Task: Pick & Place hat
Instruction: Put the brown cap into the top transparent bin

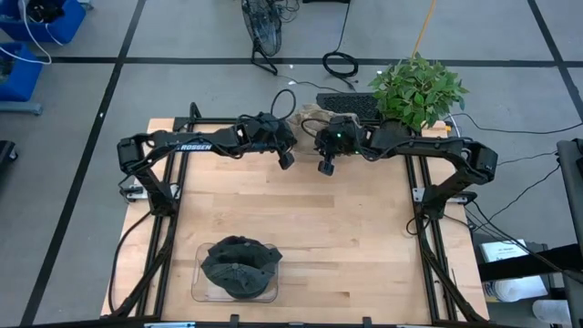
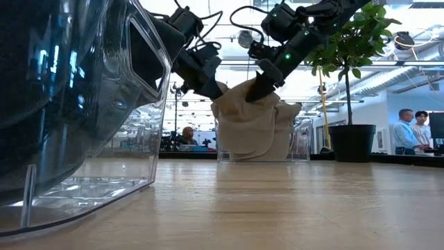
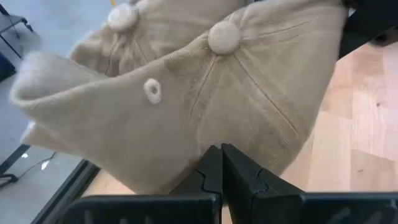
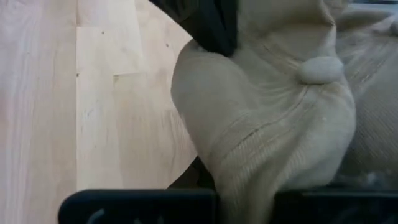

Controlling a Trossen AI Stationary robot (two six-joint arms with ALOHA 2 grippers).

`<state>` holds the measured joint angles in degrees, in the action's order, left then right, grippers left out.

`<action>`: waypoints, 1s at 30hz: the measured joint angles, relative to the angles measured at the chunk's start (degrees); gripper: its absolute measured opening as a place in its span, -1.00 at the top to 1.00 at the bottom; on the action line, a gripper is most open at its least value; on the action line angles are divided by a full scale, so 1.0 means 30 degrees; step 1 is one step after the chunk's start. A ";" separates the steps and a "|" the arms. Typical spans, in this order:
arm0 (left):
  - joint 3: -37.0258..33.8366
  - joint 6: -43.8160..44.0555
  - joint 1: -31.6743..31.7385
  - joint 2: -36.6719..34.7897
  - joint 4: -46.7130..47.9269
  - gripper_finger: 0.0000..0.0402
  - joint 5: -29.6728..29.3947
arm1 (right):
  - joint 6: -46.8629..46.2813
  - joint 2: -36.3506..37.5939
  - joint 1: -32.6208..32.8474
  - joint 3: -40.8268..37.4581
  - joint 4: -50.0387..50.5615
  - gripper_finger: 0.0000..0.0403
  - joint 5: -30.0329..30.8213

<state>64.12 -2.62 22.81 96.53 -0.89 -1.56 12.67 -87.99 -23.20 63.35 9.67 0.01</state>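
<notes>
Left hand (image 2: 211, 87) and right hand (image 2: 262, 90), both closed on the tan hat (image 2: 251, 128). The hat hangs directly beneath and between them, above the far edge of the desk (image 1: 301, 219).

We see a grey floor (image 1: 82, 137) crossed by dark lines, a potted plant (image 2: 350, 76) at the wooden table's (image 1: 301, 237) far corner, and people (image 2: 409, 132) standing under bright ceiling lights.
</notes>
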 joint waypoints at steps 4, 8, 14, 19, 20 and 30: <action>0.0000 -0.0140 0.0000 -0.0028 -0.0067 0.91 0.0007 | -0.0476 0.0000 -0.0007 0.0000 -0.0041 0.99 0.0050; 0.0000 0.0288 -0.0056 -0.0028 -0.0051 0.96 0.0039 | -0.0953 0.0000 0.0010 0.0000 0.0237 0.95 0.0235; 0.0000 0.0385 -0.0186 -0.0028 -0.0022 0.93 0.0568 | -0.1999 0.0175 -0.0004 0.0007 0.1065 0.79 0.1536; 0.0000 0.0548 -0.0182 -0.0028 -0.0006 0.64 0.0678 | -0.2076 0.0168 -0.0019 0.0000 0.1949 0.61 0.1543; 0.0000 0.0548 -0.0182 -0.0028 0.0018 0.57 0.0678 | -0.2076 0.0168 -0.0022 0.0000 0.2083 0.57 0.1543; -0.0015 0.0402 -0.0218 -0.0848 0.1243 -0.02 0.0553 | -0.1705 0.2084 -0.0063 0.0000 0.2248 0.21 0.1565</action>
<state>64.07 -1.41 22.15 93.99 2.84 0.10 7.55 -81.73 -23.39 63.35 16.41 4.71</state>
